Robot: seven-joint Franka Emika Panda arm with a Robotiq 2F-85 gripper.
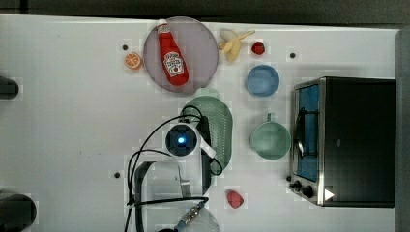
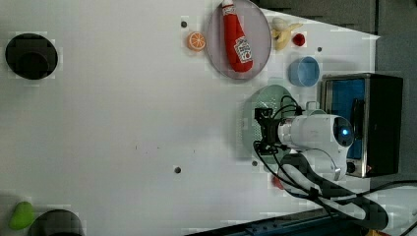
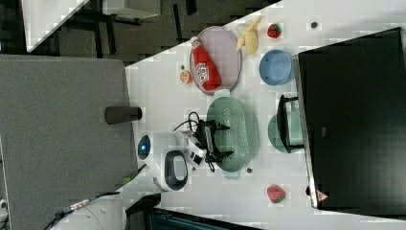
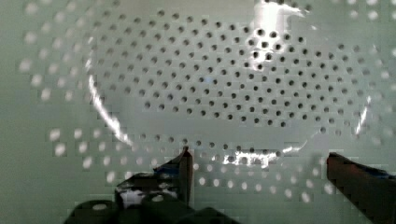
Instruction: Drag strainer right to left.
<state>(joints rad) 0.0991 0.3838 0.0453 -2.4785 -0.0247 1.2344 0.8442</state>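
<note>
no text can be read: the ketchup bottle (image 1: 171, 54) label and the oven (image 1: 355, 141) marking are illegible.

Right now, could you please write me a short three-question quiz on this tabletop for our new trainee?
1. True or false: the gripper is shut on the strainer's rim.
2. What lies on the round plate? A) a banana B) a ketchup bottle C) an orange slice
3. In the top view, which dish sits between the strainer and the toaster oven?

Key:
1. False. The fingers stand wide open above the strainer's holed inside, gripping nothing.
2. B. The ketchup bottle lies on the plate; the banana and orange slice lie on the table beside it.
3. The green mug.
</note>
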